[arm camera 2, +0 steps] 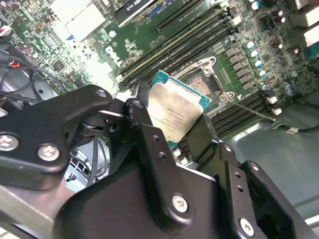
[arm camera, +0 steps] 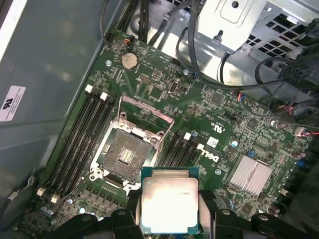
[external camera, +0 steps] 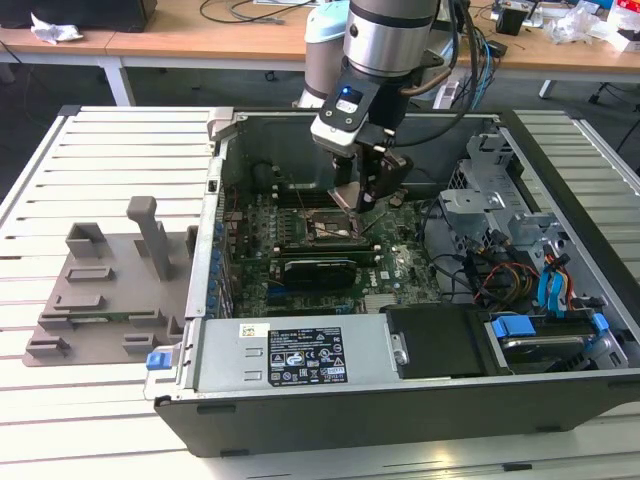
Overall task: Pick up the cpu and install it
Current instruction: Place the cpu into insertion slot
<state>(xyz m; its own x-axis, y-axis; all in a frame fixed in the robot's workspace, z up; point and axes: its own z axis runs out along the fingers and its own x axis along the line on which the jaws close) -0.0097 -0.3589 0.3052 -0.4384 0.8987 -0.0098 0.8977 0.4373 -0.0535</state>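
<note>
Slatted white table (external camera: 120, 150) carries an open computer case (external camera: 400, 415) lying on its side, with wooden desks (external camera: 200, 35) behind. Inside the case the gripper (external camera: 365, 200) hangs over the motherboard (external camera: 300, 250). Its two black fingers (arm camera: 130, 211) are clamped on opposite edges of the cpu (arm camera: 169, 201). In both wrist views the cpu sits between them, metal top plate facing the cameras, with a thin green edge visible.

The cpu is held clear of the board, just beside the socket (arm camera: 124, 157) and not seated in it. The socket is uncovered: its contact field is exposed and its metal load frame (arm camera: 147, 107) is hinged up. Memory slots (arm camera: 82, 134) run close along both flanks of the socket. In the second wrist view a thin retention lever (arm camera 2: 251, 110) stands out from the socket's corner. A finned heatsink (arm camera: 249, 174) sits well apart from the socket. A grey fixture tray (external camera: 100, 290) lies on the table outside the case, at the exterior view's left.
</note>
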